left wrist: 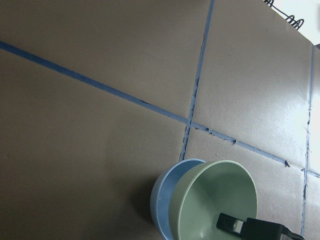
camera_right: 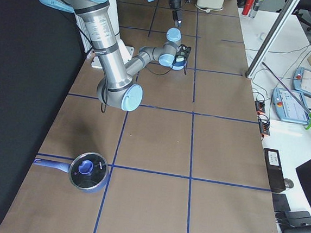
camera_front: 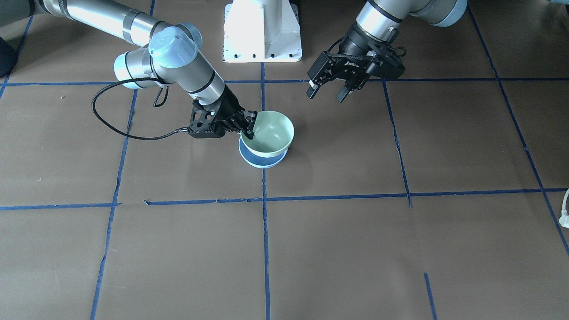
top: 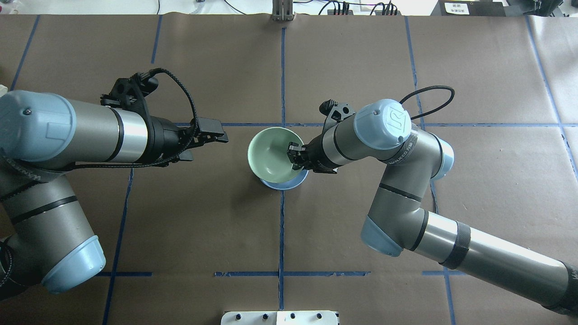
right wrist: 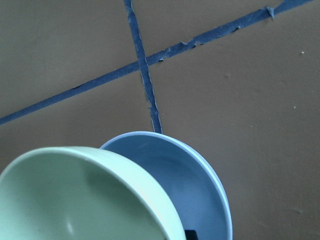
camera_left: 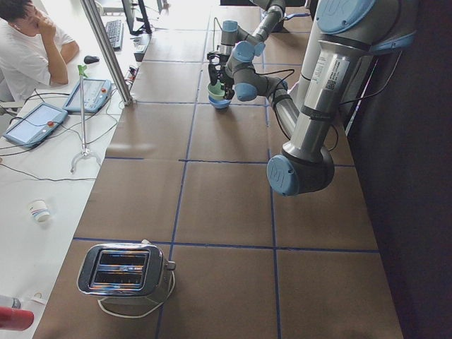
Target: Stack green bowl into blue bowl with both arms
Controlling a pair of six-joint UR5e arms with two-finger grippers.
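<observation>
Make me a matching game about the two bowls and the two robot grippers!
Things:
1. green bowl
2. blue bowl
3. left gripper
4. right gripper

States:
a. open, holding nothing
b. underneath the other bowl
c. tilted, held by its rim
d. shut on a bowl's rim

Pairs: 1-c, 2-b, 3-a, 4-d.

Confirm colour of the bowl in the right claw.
Pale mint green, plain: the green bowl, clearest in the exterior front-facing view.
</observation>
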